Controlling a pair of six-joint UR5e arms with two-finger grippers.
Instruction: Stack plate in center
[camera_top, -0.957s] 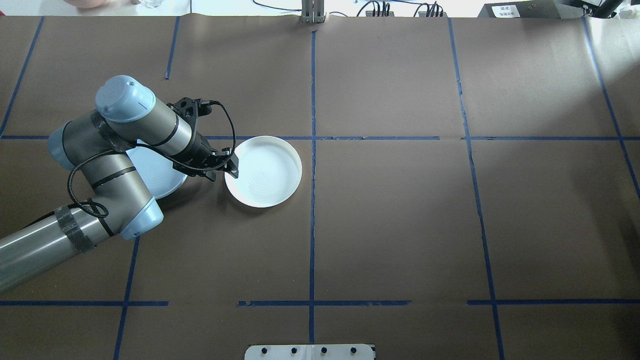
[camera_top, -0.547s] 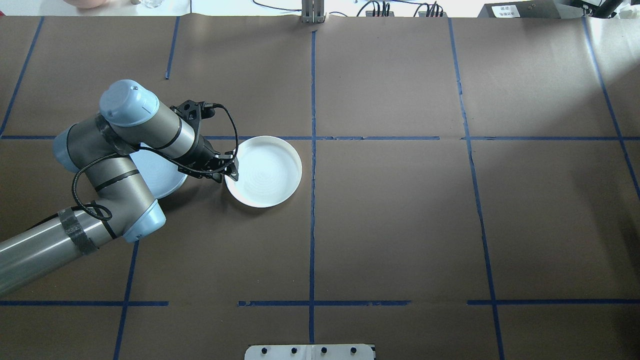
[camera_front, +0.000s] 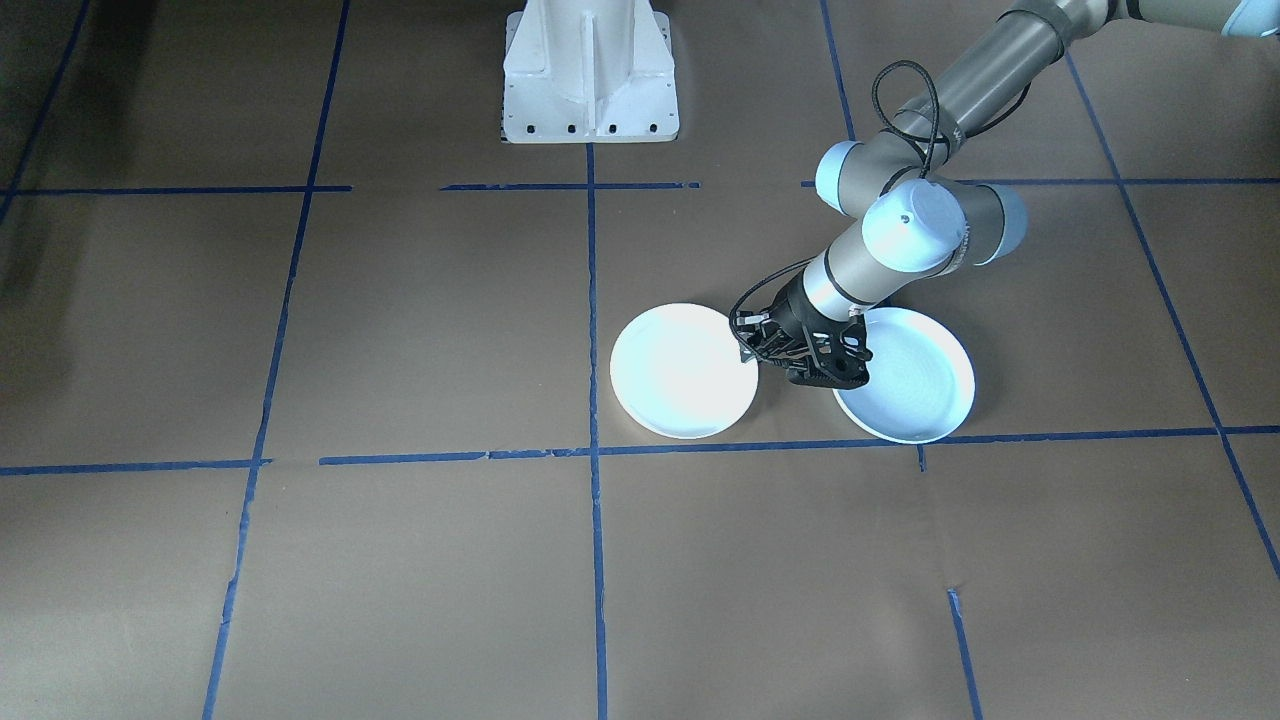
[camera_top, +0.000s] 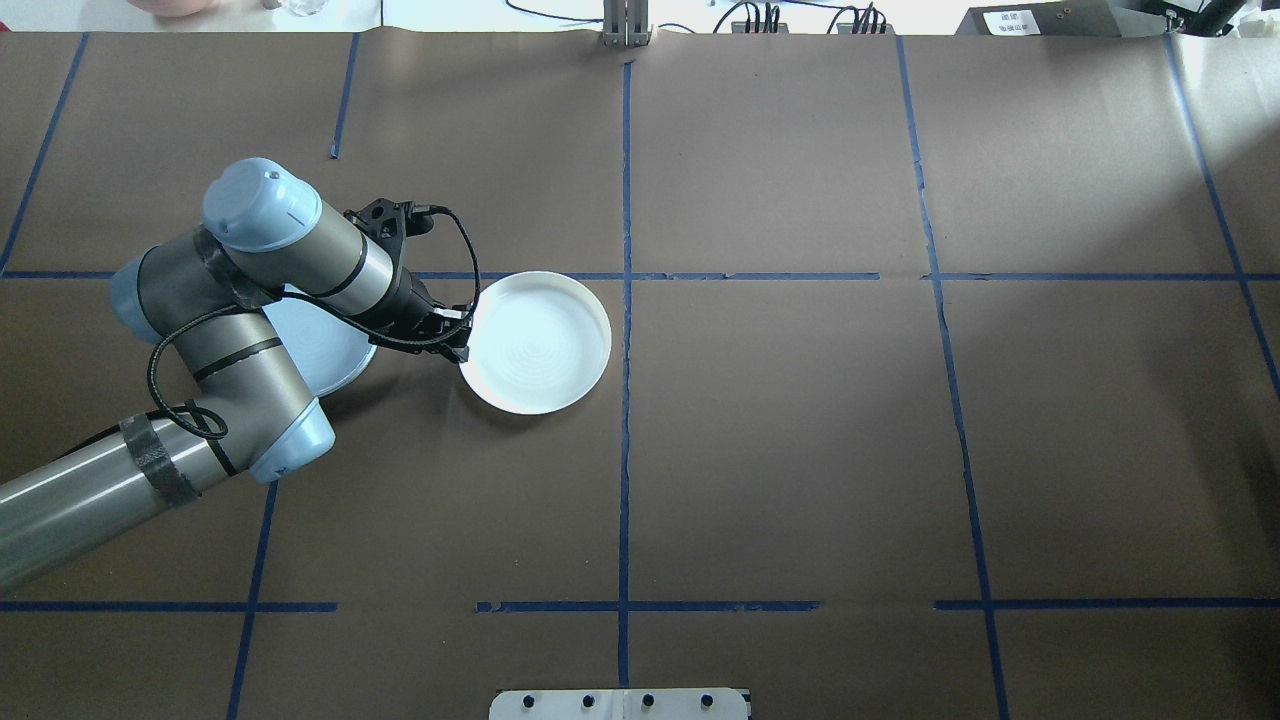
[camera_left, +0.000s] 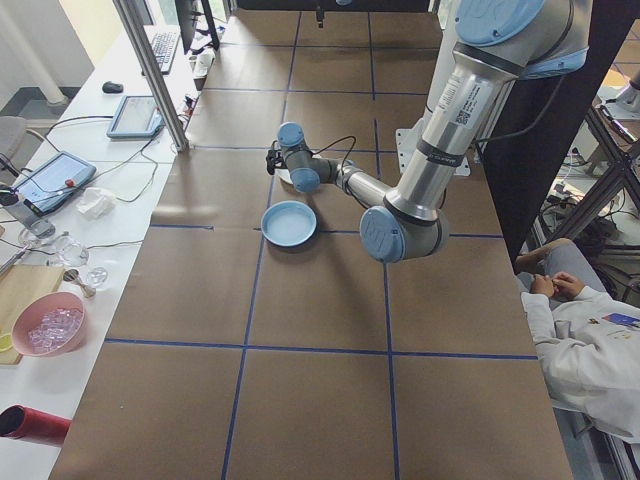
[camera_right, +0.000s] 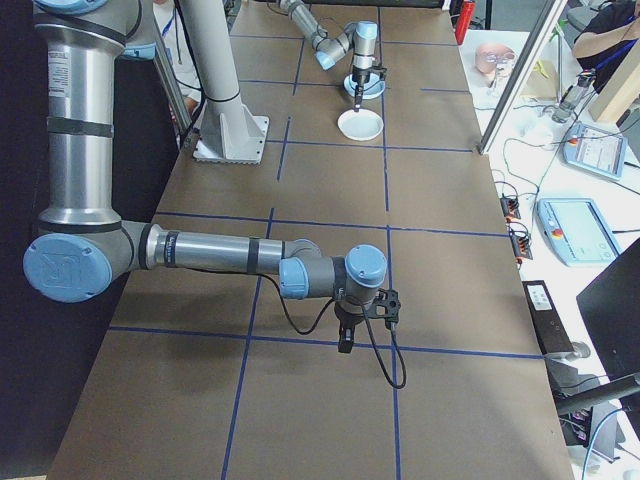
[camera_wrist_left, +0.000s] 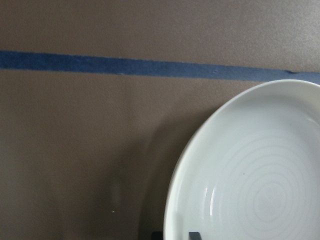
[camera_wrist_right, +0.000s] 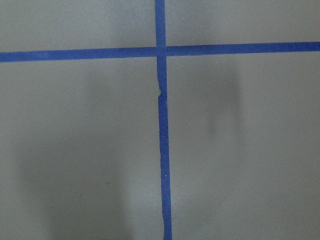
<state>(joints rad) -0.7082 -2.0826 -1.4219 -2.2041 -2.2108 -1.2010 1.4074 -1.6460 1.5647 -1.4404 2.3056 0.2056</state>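
Nothing stacked yet: the two plates lie side by side, apart, left of the table (camera_top: 800, 450) centre. My left gripper (camera_top: 462, 338) pinches the white plate (camera_top: 535, 342) rim; the blue plate (camera_front: 915, 375) waits untouched. I cannot tell whether the right gripper (camera_right: 345, 345) is open or closed.

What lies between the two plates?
The left pincer, at the white plate's near rim; the bluish plate sits behind it. Front view shows this; no other object lies there.
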